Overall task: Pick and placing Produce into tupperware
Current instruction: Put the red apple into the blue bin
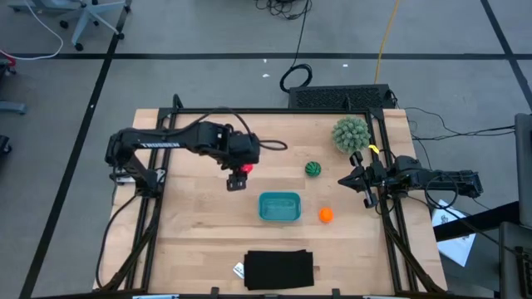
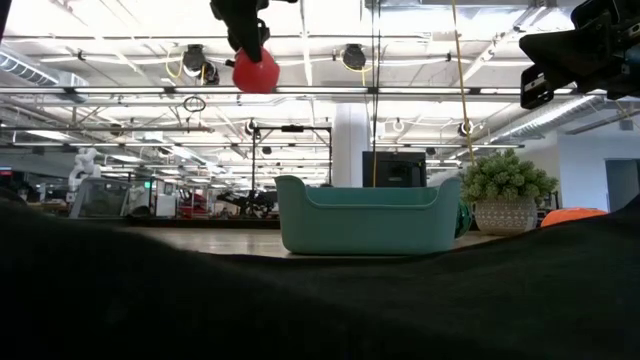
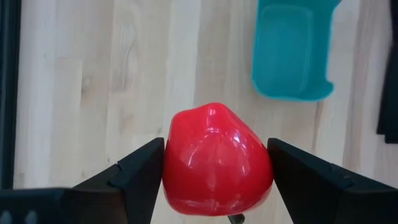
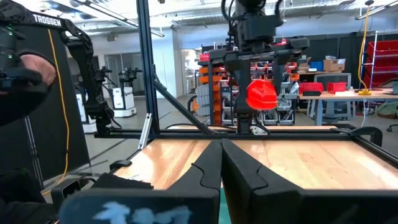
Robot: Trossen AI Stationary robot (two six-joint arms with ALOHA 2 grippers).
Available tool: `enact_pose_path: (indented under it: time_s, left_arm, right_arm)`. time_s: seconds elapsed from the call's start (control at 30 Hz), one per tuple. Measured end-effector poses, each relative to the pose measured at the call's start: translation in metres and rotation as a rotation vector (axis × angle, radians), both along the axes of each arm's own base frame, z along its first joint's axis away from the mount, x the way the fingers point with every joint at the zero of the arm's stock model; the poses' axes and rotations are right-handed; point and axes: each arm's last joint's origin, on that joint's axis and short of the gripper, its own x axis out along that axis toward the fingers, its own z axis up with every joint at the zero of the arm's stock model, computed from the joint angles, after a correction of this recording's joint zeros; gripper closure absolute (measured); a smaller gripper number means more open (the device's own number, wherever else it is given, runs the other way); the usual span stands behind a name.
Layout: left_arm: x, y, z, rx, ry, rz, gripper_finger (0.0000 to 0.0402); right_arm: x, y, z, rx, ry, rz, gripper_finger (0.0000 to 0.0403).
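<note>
Low view: a dark out-of-focus mass [image 2: 300, 310] fills the foreground and hides the near tabletop and the base of the tupperware [image 2: 368, 215], while the orange ball [image 2: 573, 215] shows only as a sliver above it and the striped ball [image 2: 463, 220] is mostly concealed behind the container's end. The left gripper [image 2: 250, 40] is cut off by the top edge, the red piece [image 2: 256, 72] hanging below it. High view: a small white item [image 1: 238, 270] beside the black rectangle [image 1: 279, 270] is too small to identify, possibly a label
</note>
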Motion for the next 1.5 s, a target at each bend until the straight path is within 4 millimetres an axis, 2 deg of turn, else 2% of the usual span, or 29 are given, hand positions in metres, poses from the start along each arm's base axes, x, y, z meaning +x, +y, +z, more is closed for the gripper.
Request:
enact_pose_path:
  time_s: [0.5,0.7,1.1,1.2,1.5]
  left_arm:
    - [0.020,-0.031,-0.014,-0.010,-0.075,-0.032,0.0128]
    - [0.036,-0.035,-0.025,-0.057,-0.104,-0.059,0.0128]
    - [0.059,-0.039,-0.029,-0.051,-0.251,-0.143,0.0128]
    - [0.068,-0.043,-0.034,-0.019,-0.286,-0.198,0.0128]
    - [0.082,-0.057,-0.069,0.084,-0.179,-0.469,0.0128]
  right_arm:
    - [0.000,0.000,0.000,0.000,-0.001,0.000,0.0403]
    - [0.000,0.000,0.001,0.000,-0.004,0.000,0.0403]
    - [0.001,0.000,0.001,0.000,-0.003,0.000,0.0403]
    - [0.001,0.000,0.001,0.000,-0.001,0.000,0.0403]
    - [0.002,0.000,0.000,0.000,0.005,0.000,0.0403]
